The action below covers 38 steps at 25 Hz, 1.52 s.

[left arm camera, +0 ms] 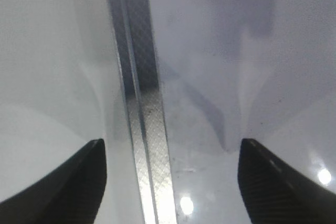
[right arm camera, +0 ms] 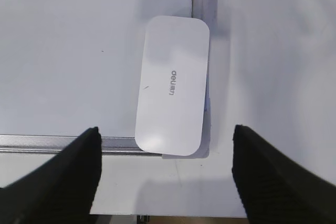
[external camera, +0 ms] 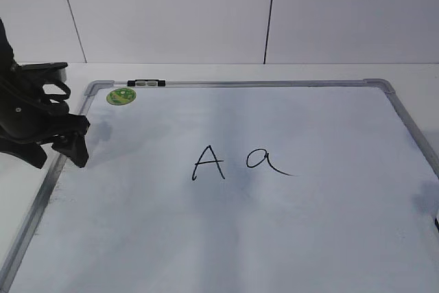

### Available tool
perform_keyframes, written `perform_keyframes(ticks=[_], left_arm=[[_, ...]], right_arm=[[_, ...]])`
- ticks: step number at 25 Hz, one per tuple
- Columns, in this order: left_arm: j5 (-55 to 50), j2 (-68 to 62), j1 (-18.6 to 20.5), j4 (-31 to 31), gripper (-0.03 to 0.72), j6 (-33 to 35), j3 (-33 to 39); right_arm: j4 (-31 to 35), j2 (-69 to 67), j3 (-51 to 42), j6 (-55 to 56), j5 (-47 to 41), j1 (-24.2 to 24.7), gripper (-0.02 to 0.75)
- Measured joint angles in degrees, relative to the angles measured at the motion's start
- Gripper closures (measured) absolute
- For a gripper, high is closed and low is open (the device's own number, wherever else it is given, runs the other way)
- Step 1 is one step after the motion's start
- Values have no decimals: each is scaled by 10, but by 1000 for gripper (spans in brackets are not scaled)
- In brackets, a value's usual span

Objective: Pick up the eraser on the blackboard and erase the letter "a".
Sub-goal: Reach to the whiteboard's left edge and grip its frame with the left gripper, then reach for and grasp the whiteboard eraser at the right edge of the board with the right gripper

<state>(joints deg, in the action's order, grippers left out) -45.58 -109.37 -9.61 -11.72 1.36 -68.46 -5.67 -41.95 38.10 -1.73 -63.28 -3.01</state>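
The small flat white rounded eraser [right arm camera: 171, 86] (faint grey lettering on top) lies in a corner of the large white grey-framed blackboard [external camera: 226, 231], overlapping its frame. The right gripper [right arm camera: 167, 174] hovers above it, jaws spread and empty. The handwritten black lowercase letter "a" [external camera: 269, 161] stands beside a capital "A" [external camera: 208, 162]. The left gripper [left arm camera: 170, 179], released, straddles the frame's left rail.

The blackboard [external camera: 226, 238] runs off the exterior view's bottom and right edges, so its near corners are unseen. The eraser [right arm camera: 172, 85] covers one board corner, its grey lettering reading "deli". The left hand [left arm camera: 170, 182] shows only two fingertips, cut by the lower edge.
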Motion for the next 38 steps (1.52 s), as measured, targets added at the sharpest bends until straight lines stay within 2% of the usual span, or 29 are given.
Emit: perform_keyframes(ticks=[11, 38], left_arm=[[-6, 0, 32, -4, 104, -14, -4], [-29, -16, 32, -5, 104, -10, -4]], right_arm=[[0, 0, 0, 0, -4, 0, 146], [1, 0, 0, 0, -4, 0, 146]])
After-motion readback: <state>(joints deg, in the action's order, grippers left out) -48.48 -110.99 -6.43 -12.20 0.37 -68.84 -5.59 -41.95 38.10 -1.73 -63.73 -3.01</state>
